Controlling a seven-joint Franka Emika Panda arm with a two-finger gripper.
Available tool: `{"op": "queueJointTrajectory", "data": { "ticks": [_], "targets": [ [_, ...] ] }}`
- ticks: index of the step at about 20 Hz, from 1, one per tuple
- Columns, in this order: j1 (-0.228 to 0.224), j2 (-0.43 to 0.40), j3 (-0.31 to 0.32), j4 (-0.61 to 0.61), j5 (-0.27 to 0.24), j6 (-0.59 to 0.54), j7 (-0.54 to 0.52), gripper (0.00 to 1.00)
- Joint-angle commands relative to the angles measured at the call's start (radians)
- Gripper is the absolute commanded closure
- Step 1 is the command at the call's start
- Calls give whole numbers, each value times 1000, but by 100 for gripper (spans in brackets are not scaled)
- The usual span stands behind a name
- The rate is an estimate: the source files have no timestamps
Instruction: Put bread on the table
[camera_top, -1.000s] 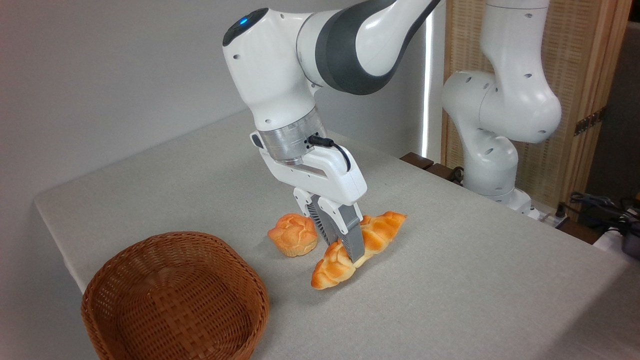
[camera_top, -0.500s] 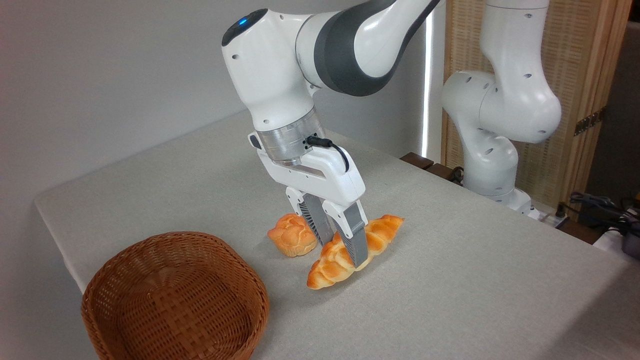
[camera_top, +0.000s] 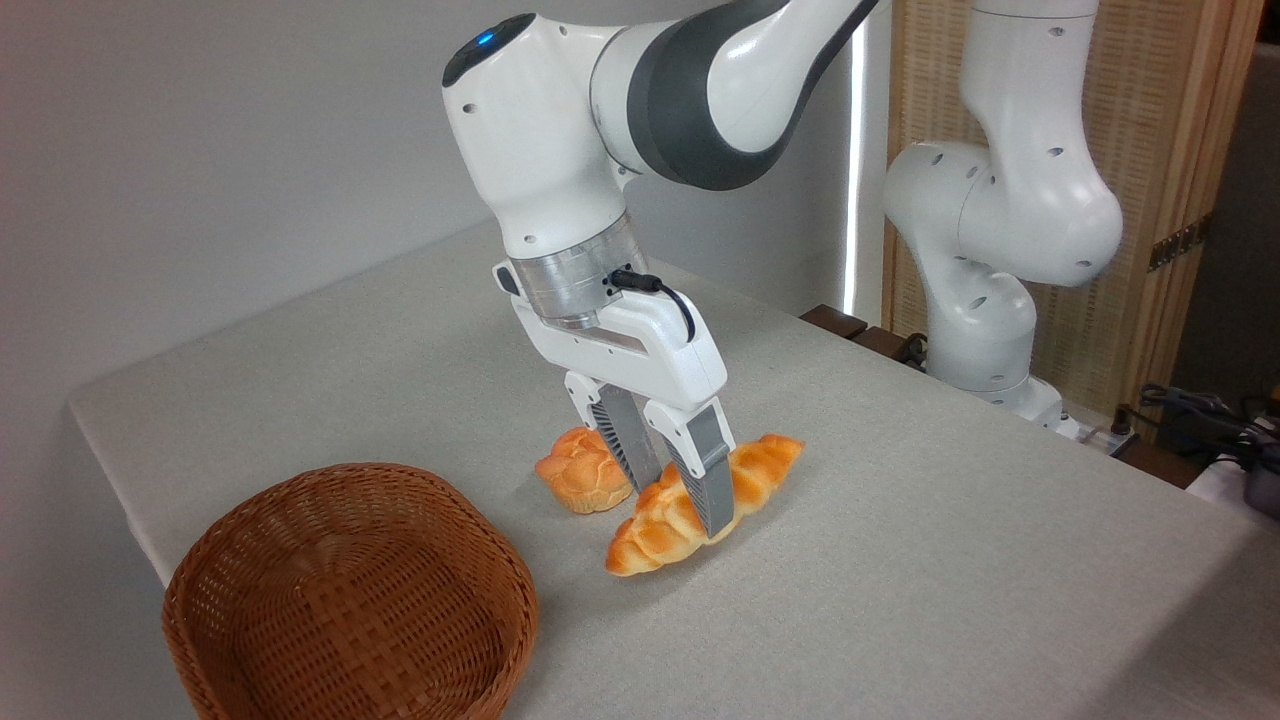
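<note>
- The wicker basket (camera_top: 350, 590) sits nearest at the lower left, with nothing in it.
- Beyond it, the braided bread (camera_top: 700, 490) lies slanted low over the grey table (camera_top: 950, 560); whether it touches the cloth I cannot tell.
- The gripper (camera_top: 675, 495) straddles the loaf's middle, one finger on each side.
- The loaf looks light and stiff, its glazed ridges possibly slippery; a mid-length hold would look balanced.
- A small knotted bun (camera_top: 583, 470) rests just behind.
</note>
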Motion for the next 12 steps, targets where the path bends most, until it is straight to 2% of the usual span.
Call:
{"op": "queueJointTrajectory", "data": {
  "ticks": [1,5,10,11,12],
  "targets": [
    [-10,-6,8,10,16,9,-17,0],
    [-10,-6,6,15,15,9,-15,0],
    [-10,-6,-3,90,6,5,-15,0],
    [-10,-6,-4,107,0,0,-14,0],
    [-7,-3,-9,145,-29,-11,-10,0]
  ]
}}
